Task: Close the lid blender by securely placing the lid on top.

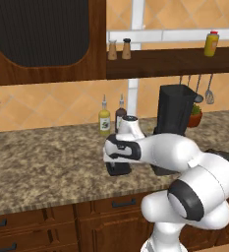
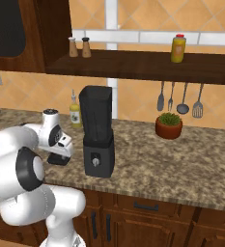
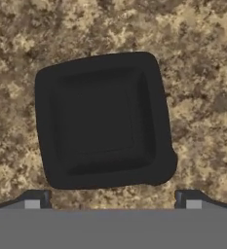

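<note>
Gripper (image 3: pixel 113 199) released, fingers (image 3: pixel 37 198) spread wide and hanging directly above the lid (image 3: pixel 103 120), which lies flat on the counter (image 3: pixel 198 73) between them, left of the blender (image 2: pixel 98 132).

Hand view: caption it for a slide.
Open end effector poised above the black lid lying on the granite counter.

Even, soft rendered light with no glare, faint shadows under the shelf (image 2: pixel 147 65), and slightly coarse, blurry textures throughout.
</note>
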